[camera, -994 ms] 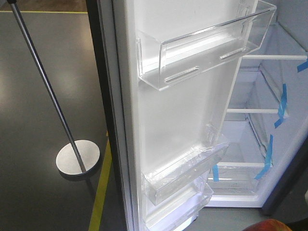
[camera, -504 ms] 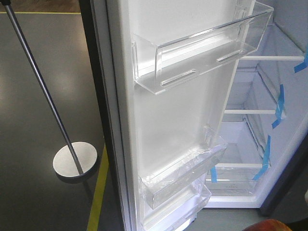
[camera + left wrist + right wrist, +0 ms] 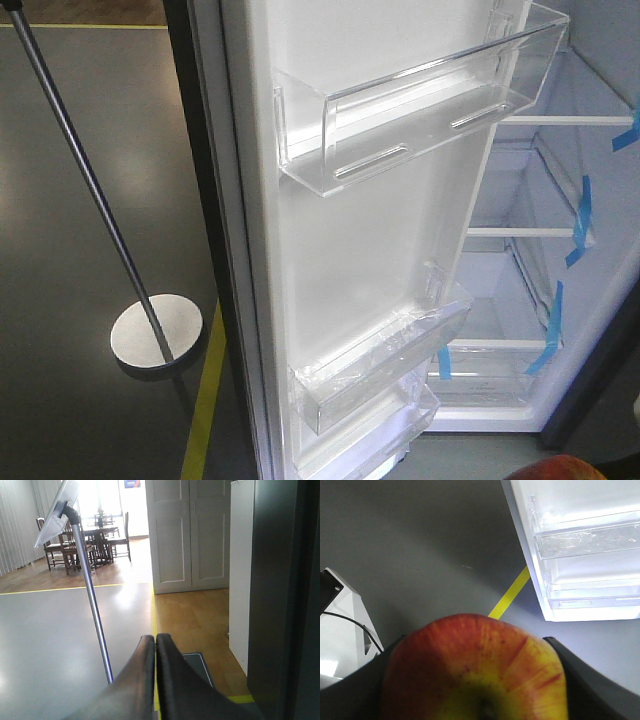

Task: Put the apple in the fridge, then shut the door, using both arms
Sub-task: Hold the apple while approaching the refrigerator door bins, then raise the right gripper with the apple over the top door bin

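a: where is the apple sitting relative to our right gripper?

b: in the right wrist view it is filling the lower middle of the frame, with its yellow stem dimple facing the camera. we are gripping it between the two black fingers, one pressing on each side, so the jaws are standing about as wide as the apple itself.

a: are we seeing it in the front view too?

b: only as a red sliver at the bottom right edge. the fridge is standing open on the right of that frame, showing white shelves and strips of blue tape. the door is reaching across the middle with its clear bins. the apple is sitting outside the fridge. in the wrist view the door's lower bins are showing at the upper right, well apart from the fruit, over grey floor with a yellow line.

a: and what is our left gripper doing?

b: its fingers are pressing together with nothing between them. it is pointing past a metal pole toward a wooden floor and white cupboard doors.
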Robot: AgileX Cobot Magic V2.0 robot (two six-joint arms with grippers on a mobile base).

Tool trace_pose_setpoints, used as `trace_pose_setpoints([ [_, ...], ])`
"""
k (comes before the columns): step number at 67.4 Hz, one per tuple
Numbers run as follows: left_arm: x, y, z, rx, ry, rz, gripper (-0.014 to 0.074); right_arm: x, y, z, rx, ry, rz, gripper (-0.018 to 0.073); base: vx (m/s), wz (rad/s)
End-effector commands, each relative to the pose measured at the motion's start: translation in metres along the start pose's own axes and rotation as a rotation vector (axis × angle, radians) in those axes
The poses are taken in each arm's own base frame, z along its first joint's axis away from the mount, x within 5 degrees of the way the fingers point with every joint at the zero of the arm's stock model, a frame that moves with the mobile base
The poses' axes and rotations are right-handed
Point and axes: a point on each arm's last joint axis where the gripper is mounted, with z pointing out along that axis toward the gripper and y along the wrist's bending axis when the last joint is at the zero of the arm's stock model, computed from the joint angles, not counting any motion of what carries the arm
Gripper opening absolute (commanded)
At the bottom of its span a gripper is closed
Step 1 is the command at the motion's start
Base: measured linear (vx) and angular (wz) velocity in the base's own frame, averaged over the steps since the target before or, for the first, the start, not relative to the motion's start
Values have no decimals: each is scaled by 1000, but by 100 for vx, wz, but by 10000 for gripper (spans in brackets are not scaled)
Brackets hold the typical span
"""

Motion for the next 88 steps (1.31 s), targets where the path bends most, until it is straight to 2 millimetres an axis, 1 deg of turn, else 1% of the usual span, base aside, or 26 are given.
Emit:
trace_pose_setpoints([
  [1,-2,0,0,3,-57,-8,-6,-11,4,-6,-17,-82,0,149,0,0],
  [39,-2,0,0,3,-57,-8,-6,-12,4,-6,-12,-87,-6,149,0,0],
  [45,-2,0,0,3,-57,-8,-6,-13,0,-7,35,-97,-65,149,0,0],
  [51,-2,0,0,3,-57,-8,-6,-20,-7,-8,118,-121,-83,149,0,0],
  [59,-2,0,0,3,-57,-8,-6,-40,-15,-16,263,-142,-93,149,0,0],
  [66,-2,0,0,3,-57,-8,-6,-65,-20,-24,384,-180,-104,149,0,0],
  [73,-2,0,0,3,-57,-8,-6,-95,-19,-35,457,-233,-122,149,0,0],
  [81,-2,0,0,3,-57,-8,-6,-133,-12,-50,497,-315,-145,151,0,0],
  [87,-2,0,0,3,-57,-8,-6,-160,-8,-58,526,-358,-163,150,0,0],
  [88,-2,0,0,3,-57,-8,-6,-166,-7,-63,534,-375,-165,152,0,0],
])
